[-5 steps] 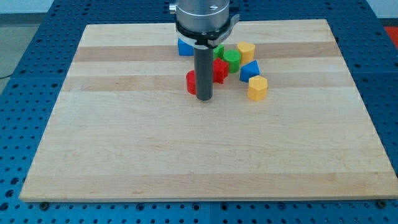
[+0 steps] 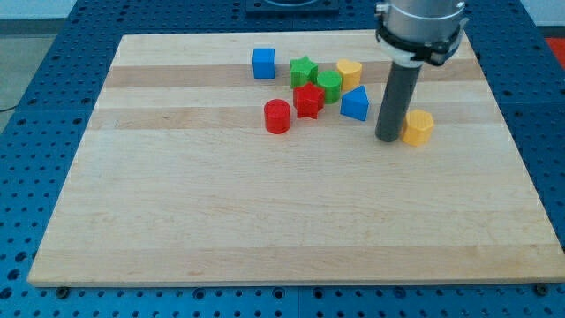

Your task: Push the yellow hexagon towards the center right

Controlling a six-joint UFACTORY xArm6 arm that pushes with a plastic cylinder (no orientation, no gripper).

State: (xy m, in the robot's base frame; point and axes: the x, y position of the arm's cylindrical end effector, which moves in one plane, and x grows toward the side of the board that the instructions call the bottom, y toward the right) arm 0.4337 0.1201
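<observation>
The yellow hexagon [image 2: 418, 127] lies on the wooden board [image 2: 265, 221] at the right, about mid-height. My tip [image 2: 387, 139] rests on the board touching the hexagon's left side. A blue wedge-shaped block [image 2: 355, 104] sits just left of the rod. The rod rises toward the view's top and hides nothing of the hexagon.
A cluster lies at the upper middle: a blue cube [image 2: 263, 64], a green star [image 2: 304, 71], a green cylinder [image 2: 329, 85], a second yellow block [image 2: 349, 73], a red star [image 2: 308, 101] and a red cylinder [image 2: 277, 117]. The board's right edge [image 2: 512, 141] is near the hexagon.
My tip moved from beside the red cylinder to the right. The yellow hexagon slid right by nearly two block widths.
</observation>
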